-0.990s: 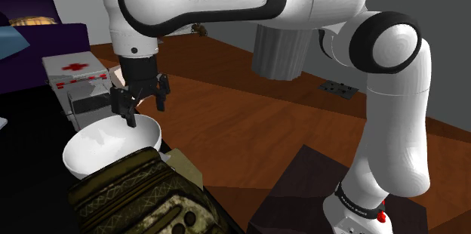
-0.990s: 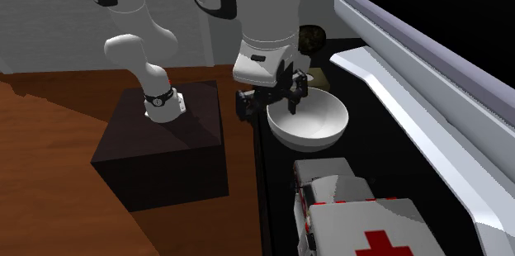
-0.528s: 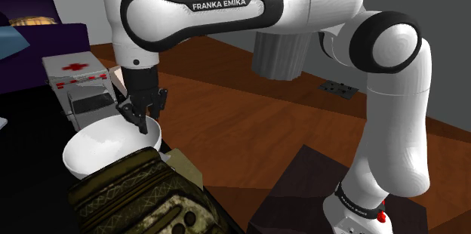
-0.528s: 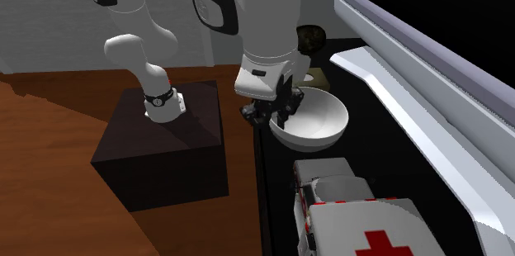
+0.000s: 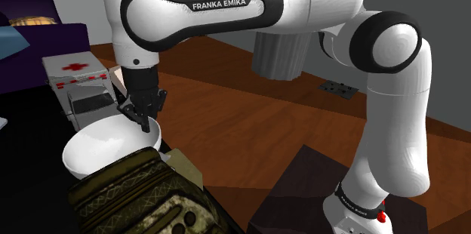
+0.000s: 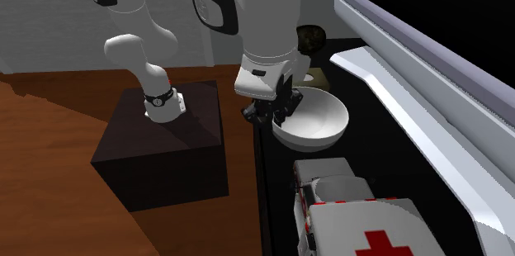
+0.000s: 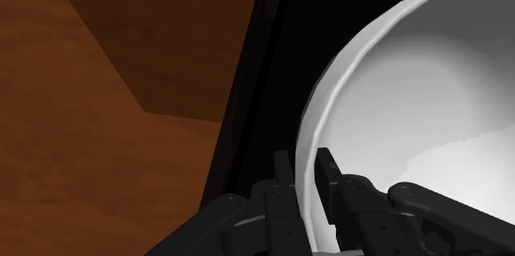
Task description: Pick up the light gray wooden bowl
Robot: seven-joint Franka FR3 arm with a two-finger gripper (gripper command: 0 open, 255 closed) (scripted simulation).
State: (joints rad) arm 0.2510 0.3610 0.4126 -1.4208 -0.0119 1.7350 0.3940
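White and broad, the arm (image 5: 226, 2) bends down over the black work surface (image 6: 388, 159). On that surface stand a camouflage bag (image 5: 143, 195), a white box with a red cross (image 5: 75, 74) and the bowl (image 5: 98, 146). The bowl, drawn plain white, sits upright between bag and box and looks empty. The gripper (image 7: 305, 159) is at its rim on the side toward the stand (image 6: 165, 151). One finger (image 7: 283, 172) is outside the wall and the other inside, drawn close so they seem clamped on the rim, though the contact itself is in shadow. The lift likely calls for a straight rise.
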